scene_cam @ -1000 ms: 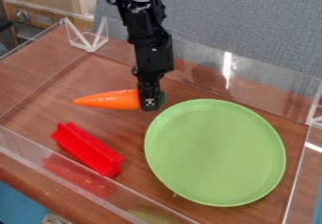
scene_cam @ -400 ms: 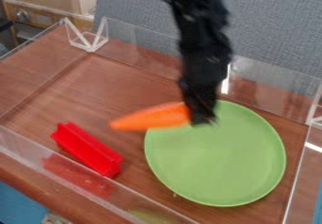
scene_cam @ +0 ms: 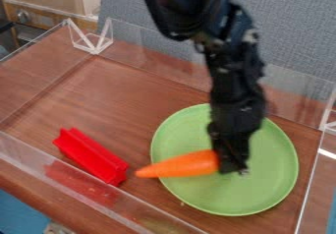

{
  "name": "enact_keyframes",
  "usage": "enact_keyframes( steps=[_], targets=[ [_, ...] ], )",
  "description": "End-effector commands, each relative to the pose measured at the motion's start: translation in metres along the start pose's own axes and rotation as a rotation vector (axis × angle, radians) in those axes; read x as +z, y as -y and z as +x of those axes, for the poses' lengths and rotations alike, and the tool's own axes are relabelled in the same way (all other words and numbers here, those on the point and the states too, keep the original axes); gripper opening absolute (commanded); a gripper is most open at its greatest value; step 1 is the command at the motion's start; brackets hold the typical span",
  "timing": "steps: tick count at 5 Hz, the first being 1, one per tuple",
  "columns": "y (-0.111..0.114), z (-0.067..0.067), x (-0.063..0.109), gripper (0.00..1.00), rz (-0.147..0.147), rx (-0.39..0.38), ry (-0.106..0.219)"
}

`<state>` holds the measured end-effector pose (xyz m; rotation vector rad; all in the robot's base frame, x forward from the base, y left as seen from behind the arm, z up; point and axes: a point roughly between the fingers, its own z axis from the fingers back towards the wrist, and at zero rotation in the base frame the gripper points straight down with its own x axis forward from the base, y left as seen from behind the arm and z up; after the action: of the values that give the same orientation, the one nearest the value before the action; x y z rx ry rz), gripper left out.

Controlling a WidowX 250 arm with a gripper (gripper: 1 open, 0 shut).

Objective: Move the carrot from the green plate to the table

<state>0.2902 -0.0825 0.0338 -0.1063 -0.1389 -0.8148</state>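
- One arm in view, pointing straight down over the green plate (scene_cam: 269,184) — gripper (scene_cam: 231,162) clamped on the thick end of the carrot (scene_cam: 180,165).
- Carrot lies roughly level, tip past the plate's left rim over the table (scene_cam: 118,90).
- Red block (scene_cam: 89,155) sits left of the plate — apart from it.

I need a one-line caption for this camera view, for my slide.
Gripper holds the carrot over the green plate.
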Motion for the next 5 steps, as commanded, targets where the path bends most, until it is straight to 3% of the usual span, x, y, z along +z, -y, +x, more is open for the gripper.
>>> enact_keyframes(
  steps=[1, 2, 3, 5],
  targets=[
    [-0.029, -0.015, 0.01, 0.0, 0.021, 0.059, 0.027],
    [-0.036, -0.018, 0.005, 1.0, 0.008, 0.059, 0.012],
    [-0.032, -0.007, 0.002, 0.0, 0.003, 0.043, 0.013],
    [-0.013, 0.014, -0.01, 0.0, -0.022, -0.018, 0.006]
  ],
)
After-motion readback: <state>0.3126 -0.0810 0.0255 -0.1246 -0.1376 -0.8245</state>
